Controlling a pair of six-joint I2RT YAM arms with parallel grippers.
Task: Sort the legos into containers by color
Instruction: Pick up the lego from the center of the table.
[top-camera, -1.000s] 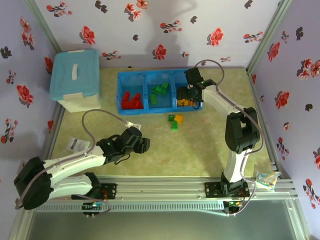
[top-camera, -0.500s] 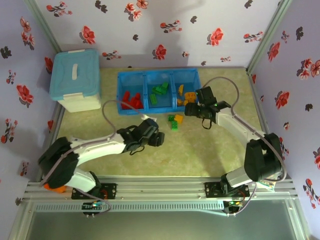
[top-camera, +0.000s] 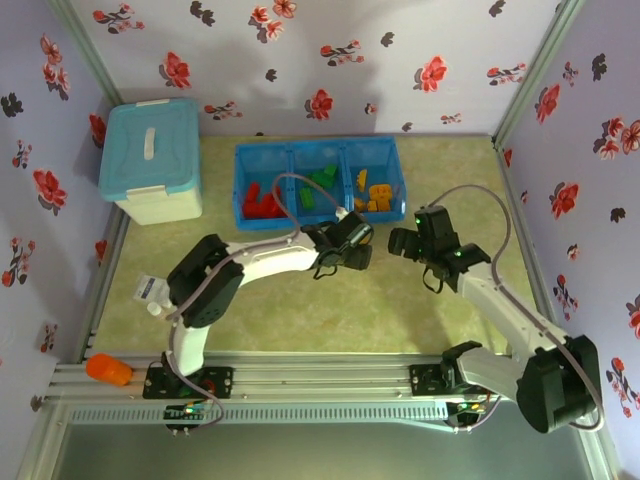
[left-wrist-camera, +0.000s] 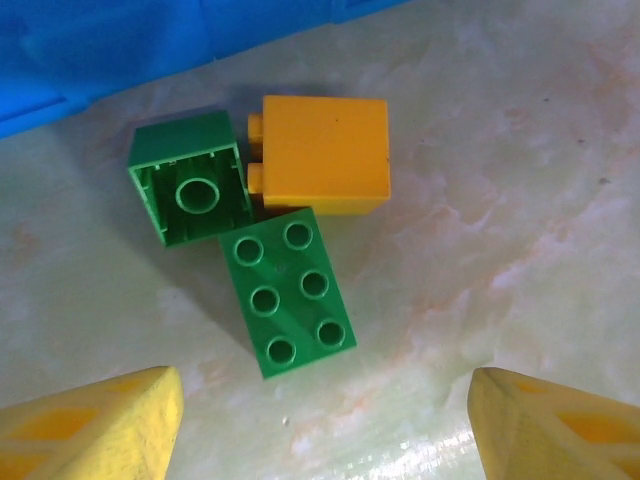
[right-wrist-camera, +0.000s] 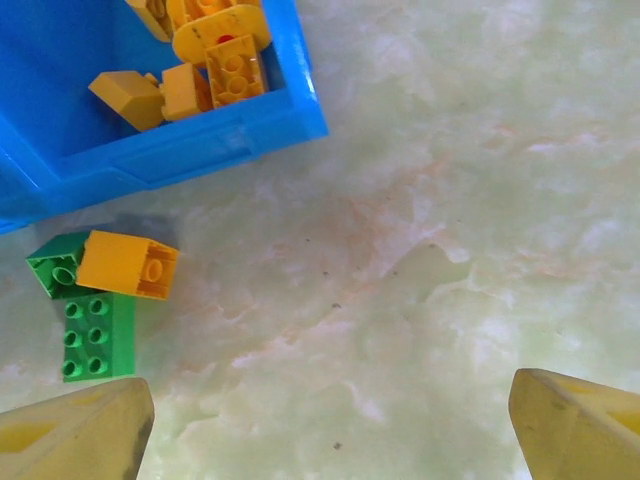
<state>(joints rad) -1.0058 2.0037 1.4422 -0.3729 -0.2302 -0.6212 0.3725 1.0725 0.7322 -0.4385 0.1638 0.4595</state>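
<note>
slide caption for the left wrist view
Open left gripper over a studs-up green lego, an upturned green lego and an orange-yellow lego beside the blue tray

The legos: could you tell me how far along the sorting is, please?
Mostly done: the blue tray holds red bricks, green bricks and orange-yellow bricks in separate compartments. Nothing is held; the left pincer hovers open over those left to bin: an orange brick, a green brick showing its hollow side and a flat green brick.

Bright, even light (soft shadows); corners perhaps blurred.
</note>
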